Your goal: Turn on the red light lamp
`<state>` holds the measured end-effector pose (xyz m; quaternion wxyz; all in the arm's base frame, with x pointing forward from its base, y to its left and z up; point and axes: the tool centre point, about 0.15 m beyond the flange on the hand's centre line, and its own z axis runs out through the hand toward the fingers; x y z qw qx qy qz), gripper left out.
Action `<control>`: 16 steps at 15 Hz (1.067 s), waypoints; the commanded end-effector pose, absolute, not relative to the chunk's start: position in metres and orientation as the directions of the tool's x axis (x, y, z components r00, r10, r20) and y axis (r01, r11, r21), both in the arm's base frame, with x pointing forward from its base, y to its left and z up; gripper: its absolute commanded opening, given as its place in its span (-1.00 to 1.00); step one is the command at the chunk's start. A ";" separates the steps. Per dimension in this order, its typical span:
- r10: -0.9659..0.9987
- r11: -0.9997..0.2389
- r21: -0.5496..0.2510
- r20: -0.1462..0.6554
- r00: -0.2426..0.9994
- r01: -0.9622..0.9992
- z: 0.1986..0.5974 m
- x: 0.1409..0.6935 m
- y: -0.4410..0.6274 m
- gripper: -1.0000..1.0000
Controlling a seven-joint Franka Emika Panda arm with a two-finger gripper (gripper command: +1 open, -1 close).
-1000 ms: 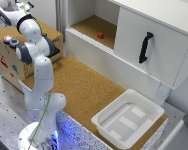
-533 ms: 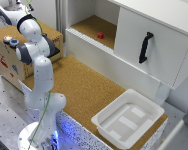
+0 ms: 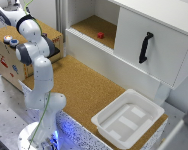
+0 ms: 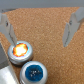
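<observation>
In the wrist view my gripper [image 4: 38,43] is open and empty, its two fingers [image 4: 70,27] spread wide over a cork surface. Near one fingertip sits a round metal-rimmed lamp [image 4: 21,50] that glows orange-red. A round blue lamp [image 4: 34,72] sits beside it, unlit. In the exterior view both lamps show small on the wooden box at the exterior view's left: the red lamp [image 3: 8,38] and the blue lamp [image 3: 15,43]. The arm [image 3: 31,35] reaches up over them, and the gripper itself is cut off at the frame's corner.
A wooden box [image 3: 4,65] carries the lamps. A white cabinet [image 3: 154,45] with a black handle [image 3: 144,47] has an open shelf holding a small red block [image 3: 100,35]. A white bin [image 3: 126,120] stands on the cork table [image 3: 89,87].
</observation>
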<state>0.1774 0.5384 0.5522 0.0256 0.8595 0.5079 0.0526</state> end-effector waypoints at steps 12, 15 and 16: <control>0.706 -0.700 -0.062 0.082 0.703 0.711 0.541 0.227 0.423 1.00; 0.661 -0.746 -0.053 0.061 0.748 0.663 0.536 0.235 0.379 1.00; 0.637 -0.769 -0.043 0.036 0.770 0.638 0.531 0.239 0.364 1.00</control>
